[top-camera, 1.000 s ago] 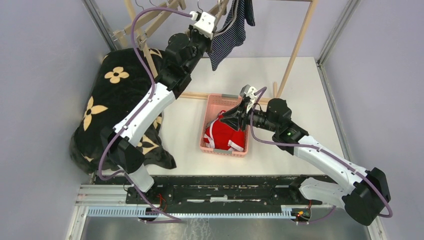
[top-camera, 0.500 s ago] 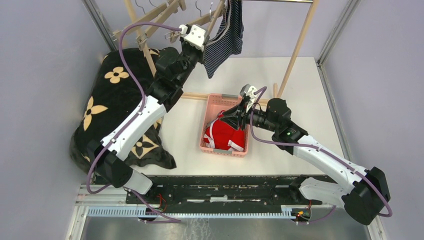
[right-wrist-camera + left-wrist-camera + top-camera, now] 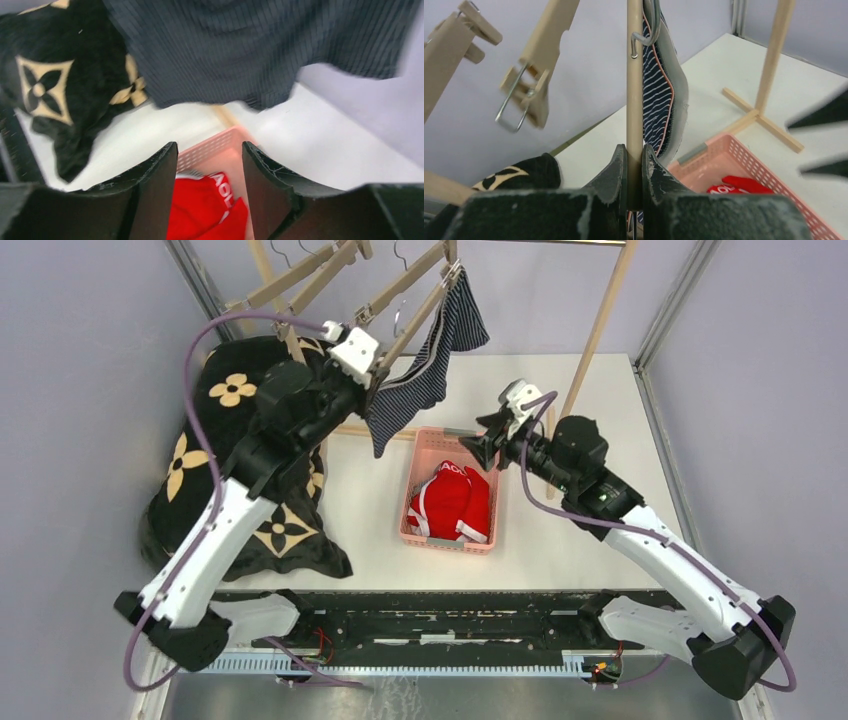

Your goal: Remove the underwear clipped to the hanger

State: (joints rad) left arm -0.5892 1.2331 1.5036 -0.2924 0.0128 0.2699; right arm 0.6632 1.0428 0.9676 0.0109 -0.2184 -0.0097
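1. Boxers (image 3: 425, 375), dark blue with thin stripes, top view: hanging off a tilted wooden hanger (image 3: 412, 312) above the far part of the table (image 3: 360, 500). Clipped at the high end, lower corner drooping free. Left gripper (image 3: 376, 362) is clamped on the low end of that hanger. Red briefs (image 3: 450, 502) with white waistband lie in the pink basket (image 3: 446, 541), mid-table. Right gripper (image 3: 482, 443) sits above the basket's far right corner, fingers apart, nothing between them. Black blanket (image 3: 215, 440) with tan flowers is heaped on the left.
2. Left wrist: left gripper (image 3: 634, 167) pinched tight on the hanger (image 3: 634, 85), which runs straight up between the fingers. Boxers (image 3: 659, 105) are just right of it, waistband against a wire clip near the top. Bare clip hangers (image 3: 544, 55) to the left. Basket (image 3: 749, 160) lower right, a bit of red briefs (image 3: 739, 185) showing in it. Blurred dark shapes at the right edge, can't tell what.
3. Right wrist: right gripper (image 3: 210, 192) spread, holding nothing. Red briefs (image 3: 202, 210) are directly below the gap, inside the basket (image 3: 207, 150). Boxers (image 3: 260, 45) fill the top of frame, apart from the fingers. Blanket (image 3: 55, 85) on the left.
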